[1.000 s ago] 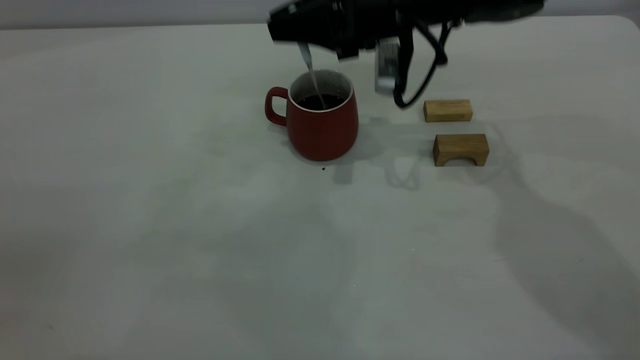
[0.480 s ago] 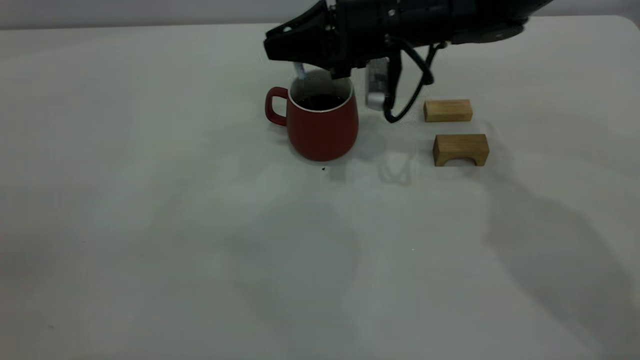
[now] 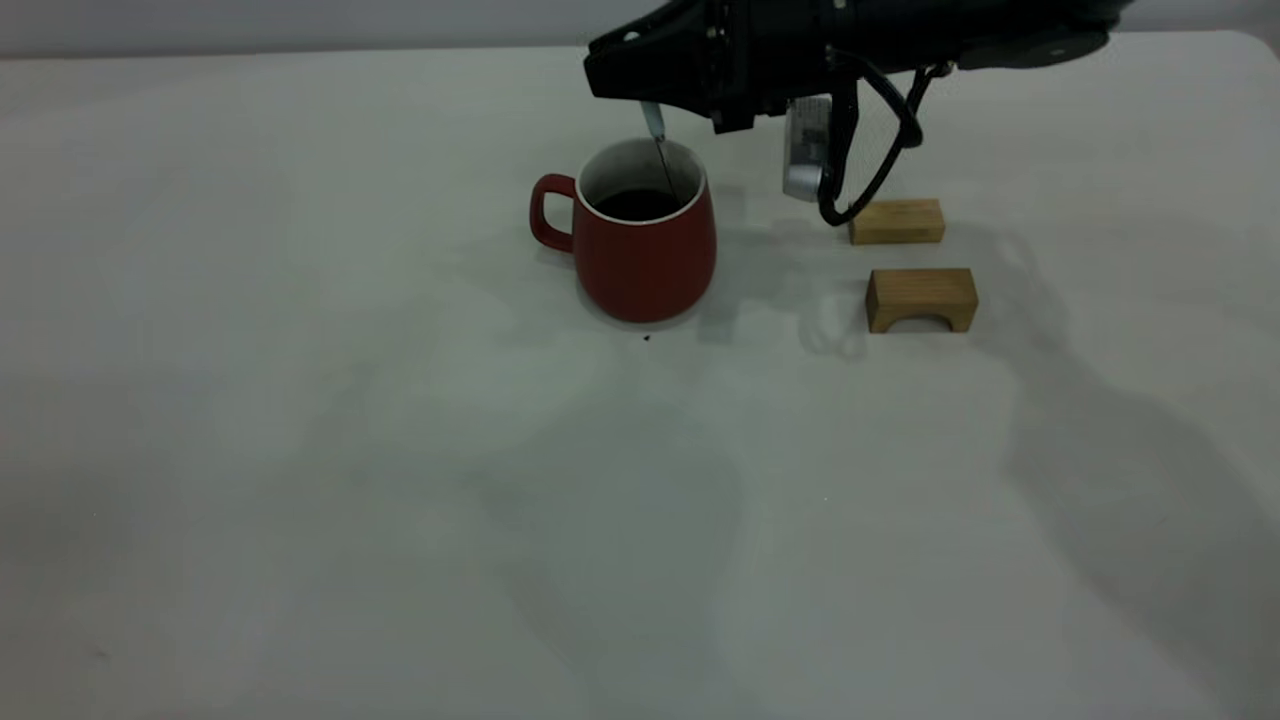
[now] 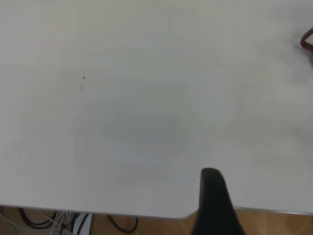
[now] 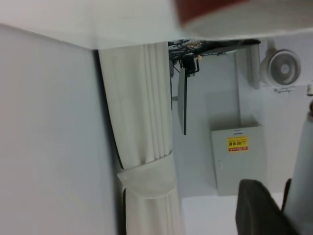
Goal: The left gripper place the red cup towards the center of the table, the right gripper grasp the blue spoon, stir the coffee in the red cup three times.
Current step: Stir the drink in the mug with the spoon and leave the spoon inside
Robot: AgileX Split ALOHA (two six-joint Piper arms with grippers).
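The red cup [image 3: 640, 250] stands upright near the table's [image 3: 300, 450] far middle, handle to the left, with dark coffee [image 3: 636, 205] inside. My right gripper [image 3: 652, 98] hovers just above the cup's rim, shut on the blue spoon [image 3: 660, 150]. The spoon hangs steeply down, and its thin stem reaches into the coffee toward the cup's right side. In the right wrist view the spoon's pale handle [image 5: 301, 186] lies against a dark finger [image 5: 254, 208], and the cup [image 5: 215, 10] shows as a red blur. My left gripper [image 4: 212, 205] is parked over the table edge, far from the cup [image 4: 308, 39].
Two tan wooden blocks sit right of the cup, a plain one [image 3: 897, 221] and an arched one [image 3: 921, 298] nearer the front. A tiny dark speck [image 3: 646, 338] lies just in front of the cup. The right arm's cable loop [image 3: 860, 180] hangs above the plain block.
The right gripper has swung right, carrying the spoon from the cup's left rim across to its right side. Cup and blocks have not moved.
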